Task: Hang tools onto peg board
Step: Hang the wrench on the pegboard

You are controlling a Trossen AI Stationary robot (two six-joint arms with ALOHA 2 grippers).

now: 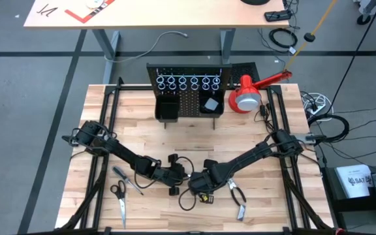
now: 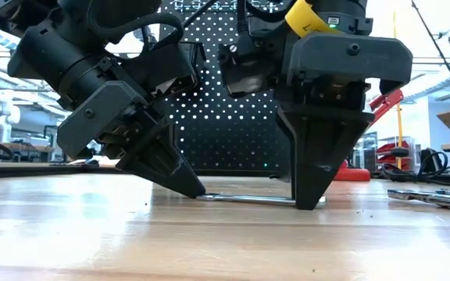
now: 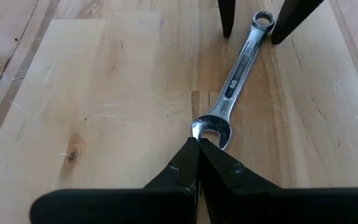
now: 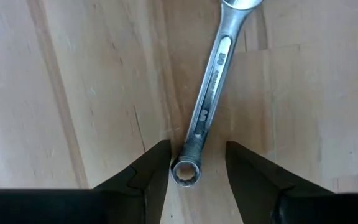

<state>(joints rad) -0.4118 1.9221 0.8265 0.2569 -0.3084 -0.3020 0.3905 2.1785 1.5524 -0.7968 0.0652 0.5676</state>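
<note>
A silver wrench (image 3: 238, 74) lies flat on the wooden table, also in the right wrist view (image 4: 207, 106) and the low view (image 2: 248, 198). My left gripper (image 3: 197, 144) is shut, with its tips at the wrench's open-jaw end. My right gripper (image 4: 197, 163) is open and points down, one finger on each side of the wrench's ring end (image 4: 186, 172). I cannot tell whether they touch it. In the high view both grippers (image 1: 187, 181) meet at the table's near middle and hide the wrench. The black peg board (image 1: 188, 98) stands at the far edge. My left gripper's shut fingertips (image 3: 191, 152) meet the wrench's open-jaw end (image 3: 215, 127), slanting down from the table's left side and roughly in line with the wrench. The wrench lies flat on the table. The low view shows the tips (image 2: 194, 190) down at the table by the wrench's end.
Scissors (image 1: 119, 199) and a thin screwdriver (image 1: 128, 179) lie at the near left. Black-handled pliers (image 1: 238, 196) lie at the near right. A red-and-white lamp (image 1: 247, 94) stands right of the peg board. The arms' own black cables (image 1: 187, 199) loop near the grippers.
</note>
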